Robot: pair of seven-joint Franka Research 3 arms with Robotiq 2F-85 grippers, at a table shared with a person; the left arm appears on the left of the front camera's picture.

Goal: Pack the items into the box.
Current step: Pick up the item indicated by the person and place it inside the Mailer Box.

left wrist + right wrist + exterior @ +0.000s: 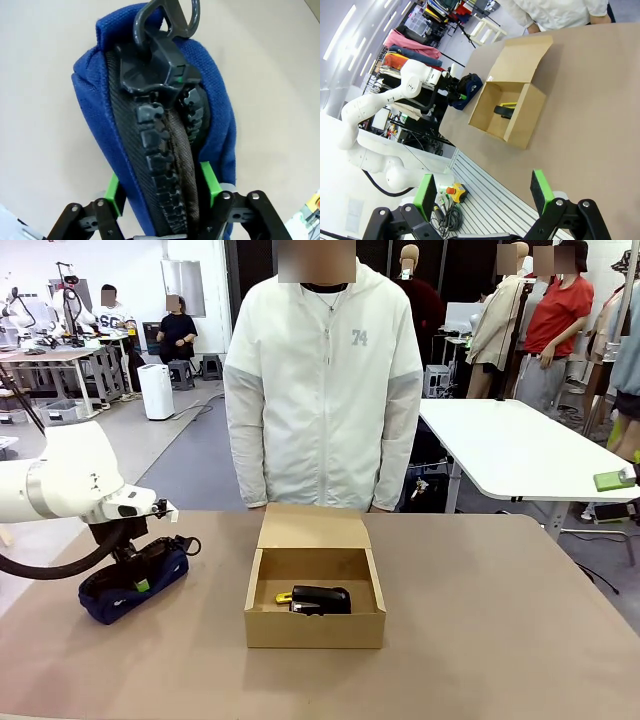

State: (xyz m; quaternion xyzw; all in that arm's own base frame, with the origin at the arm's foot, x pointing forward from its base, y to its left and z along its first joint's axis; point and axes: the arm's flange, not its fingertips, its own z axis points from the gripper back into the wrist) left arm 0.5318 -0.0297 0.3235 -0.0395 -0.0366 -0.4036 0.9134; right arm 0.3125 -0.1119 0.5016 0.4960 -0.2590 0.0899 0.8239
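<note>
Two green pads [112, 192] of the left gripper [161, 187] touch opposite flanks of a soft navy blue fabric zippered pencil pouch [92, 110] lying between its fingers, which straddle it across the chunky black zip [160, 165], probably a sound hold for something light, squashy and prone to sag, while the open brown cardboard box [314, 625] sits well off to the gripper's side.

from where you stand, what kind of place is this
Probably a robotics lab or workshop: a white robot arm at a brown table, another white table behind, and people seated at benches.

Robotics lab: white worktable [510, 445], clothes rack [412, 50], ppl [178, 330] in bkgd.
</note>
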